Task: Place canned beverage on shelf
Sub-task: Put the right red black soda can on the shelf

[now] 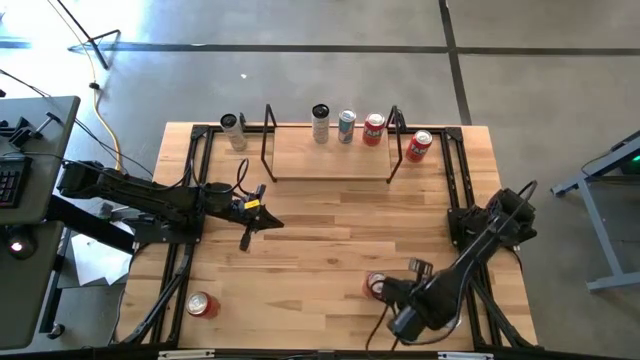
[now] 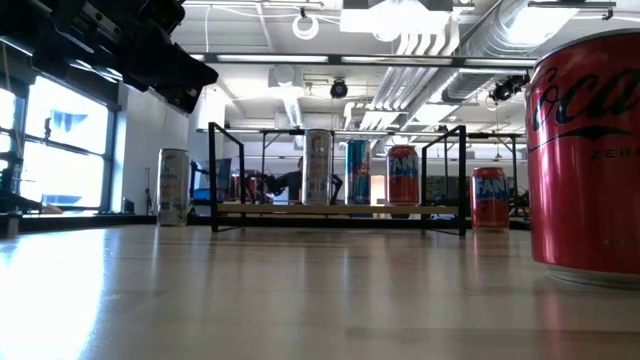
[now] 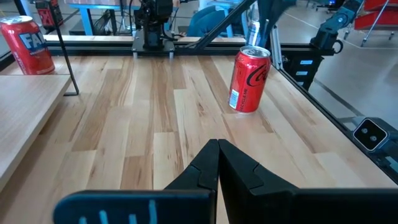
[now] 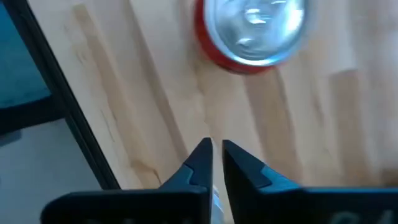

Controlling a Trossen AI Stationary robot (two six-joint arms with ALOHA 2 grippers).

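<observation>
A red cola can (image 1: 375,285) stands upright on the table near the front right; it also shows in the low view (image 2: 590,150) and the left wrist view (image 3: 250,81). My right gripper (image 4: 215,155) is shut and hovers above the table beside this can's silver top (image 4: 252,28), touching nothing. My left gripper (image 3: 217,155) is shut and empty over the table's left middle (image 1: 272,222). The shelf (image 1: 330,165), a light board with a black rod frame, stands at the far edge and carries three cans (image 1: 346,125) upright on its board.
A silver can (image 1: 233,130) stands left of the shelf and a red Fanta can (image 1: 418,145) right of it. Another red can (image 1: 200,305) stands at the front left. Black frame rails (image 1: 195,180) run along both table sides. The wood between the arms is bare.
</observation>
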